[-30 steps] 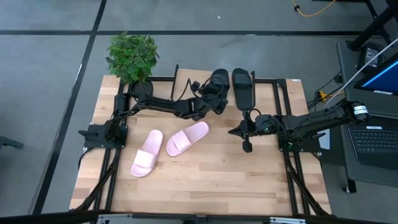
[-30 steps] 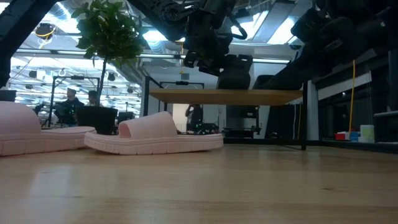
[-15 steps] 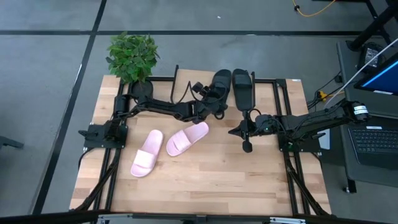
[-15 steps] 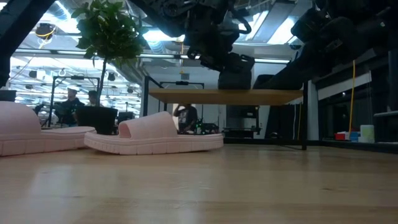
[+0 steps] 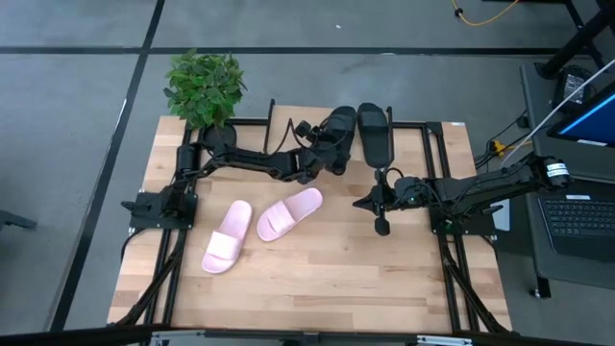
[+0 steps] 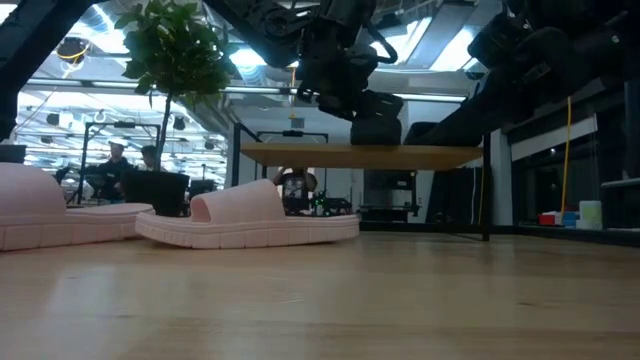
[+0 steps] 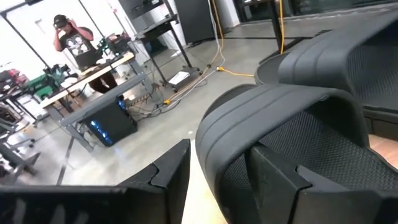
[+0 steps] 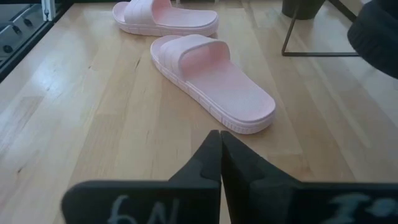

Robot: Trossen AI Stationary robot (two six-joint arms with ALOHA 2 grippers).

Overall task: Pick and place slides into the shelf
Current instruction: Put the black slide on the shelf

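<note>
Two black slides are on the shelf's (image 6: 440, 155) plank top at the table's far edge. One black slide (image 5: 338, 128) is at my left gripper (image 5: 325, 154); the other black slide (image 5: 375, 135) lies beside it on its sole. My left gripper (image 7: 221, 174) is shut on the nearer black slide (image 7: 273, 118). Two pink slides (image 5: 290, 211) (image 5: 227, 235) lie sole-down on the table. My right gripper (image 5: 377, 204) hangs shut over the table, right of the pink slides (image 8: 211, 81), touching nothing. My left gripper holds the black slide by its side wall where the strap (image 7: 249, 124) joins the sole. One finger (image 7: 277, 177) reaches inside under the strap, the other finger (image 7: 165, 171) stays outside. It comes from the table's left, slanting down. The slide's sole (image 6: 375, 135) is down at the shelf's plank.
A potted plant (image 5: 204, 86) stands at the table's far left corner. The shelf's thin black leg (image 8: 292, 31) stands past the pink slides. Bare wooden tabletop (image 5: 327, 279) spreads along the near side. People and benches show in the room beyond.
My left gripper has carried the black slide a little toward the far right over the shelf and brought it back; the slide sits about where it was a second ago. My right arm and the pink slides have kept still.
</note>
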